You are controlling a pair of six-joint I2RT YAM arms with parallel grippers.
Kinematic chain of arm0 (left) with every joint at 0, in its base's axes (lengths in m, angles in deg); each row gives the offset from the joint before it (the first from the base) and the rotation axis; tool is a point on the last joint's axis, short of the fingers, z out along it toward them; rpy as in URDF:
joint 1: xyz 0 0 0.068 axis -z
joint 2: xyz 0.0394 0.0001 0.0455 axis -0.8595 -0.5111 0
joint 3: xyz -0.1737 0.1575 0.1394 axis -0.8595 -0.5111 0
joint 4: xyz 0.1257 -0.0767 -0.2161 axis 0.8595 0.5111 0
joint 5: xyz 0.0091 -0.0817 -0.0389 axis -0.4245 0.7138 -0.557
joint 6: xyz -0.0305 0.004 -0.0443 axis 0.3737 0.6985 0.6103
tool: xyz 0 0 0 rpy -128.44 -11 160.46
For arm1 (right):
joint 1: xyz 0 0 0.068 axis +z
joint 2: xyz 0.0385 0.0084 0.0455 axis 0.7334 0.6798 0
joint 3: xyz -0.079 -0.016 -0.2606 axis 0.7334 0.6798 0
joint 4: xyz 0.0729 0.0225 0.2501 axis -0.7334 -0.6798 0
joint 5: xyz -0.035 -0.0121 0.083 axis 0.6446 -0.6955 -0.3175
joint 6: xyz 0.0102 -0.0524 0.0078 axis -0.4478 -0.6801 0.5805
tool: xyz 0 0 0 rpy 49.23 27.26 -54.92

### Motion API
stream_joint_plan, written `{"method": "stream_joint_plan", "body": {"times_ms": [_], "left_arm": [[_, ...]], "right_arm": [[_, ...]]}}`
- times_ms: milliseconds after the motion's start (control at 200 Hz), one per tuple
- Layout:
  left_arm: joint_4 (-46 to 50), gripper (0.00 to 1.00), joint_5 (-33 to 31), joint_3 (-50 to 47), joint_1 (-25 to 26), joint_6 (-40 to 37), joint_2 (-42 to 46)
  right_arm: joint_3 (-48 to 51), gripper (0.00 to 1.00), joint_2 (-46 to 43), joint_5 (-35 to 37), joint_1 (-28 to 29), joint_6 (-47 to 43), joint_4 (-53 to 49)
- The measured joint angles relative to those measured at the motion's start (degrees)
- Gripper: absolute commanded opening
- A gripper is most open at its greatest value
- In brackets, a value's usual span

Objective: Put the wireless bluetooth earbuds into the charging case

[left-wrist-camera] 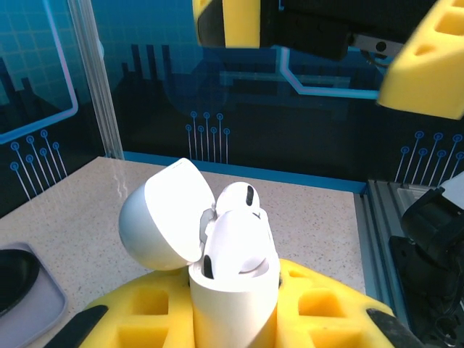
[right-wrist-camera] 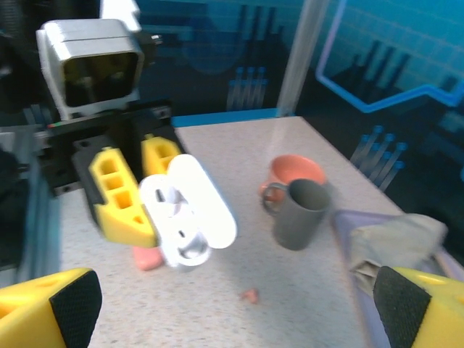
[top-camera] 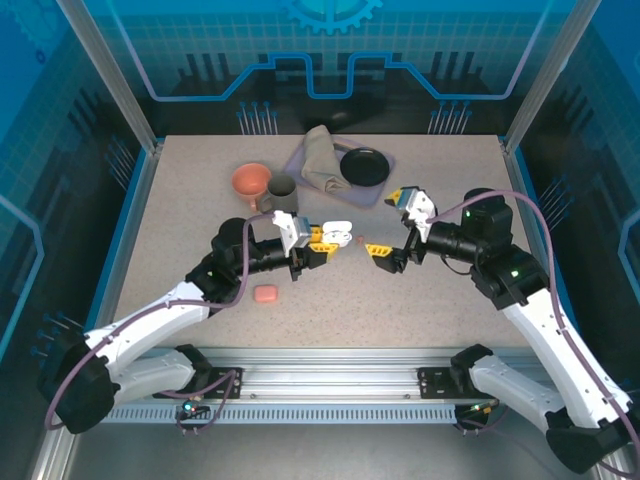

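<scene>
My left gripper is shut on the white charging case, held above the middle of the table. In the left wrist view the case stands between the yellow fingers with its lid swung open. Two white earbuds stick up out of it. A salmon-pink earbud lies loose on the table below the case. My right gripper hangs open just right of the case, nothing between its fingers.
A salmon-pink case lies on the table near my left arm. At the back stand an orange cup and a grey mug. Beside them a purple tray carries a folded cloth and a black dish.
</scene>
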Motion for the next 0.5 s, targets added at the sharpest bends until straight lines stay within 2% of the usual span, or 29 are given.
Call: {"method": "stream_joint_plan", "body": {"times_ms": [200, 500], "left_arm": [[0.8, 0.0, 0.5, 0.4, 0.0, -1.6, 0.8], [1.4, 0.0, 1.5, 0.5, 0.0, -2.3, 1.0]], "right_arm": [[-3.3, 1.0, 7.3, -9.7, 0.0, -2.2, -2.1], [-6.9, 1.0, 14.8, -13.8, 2.3, -5.2, -4.5]]}}
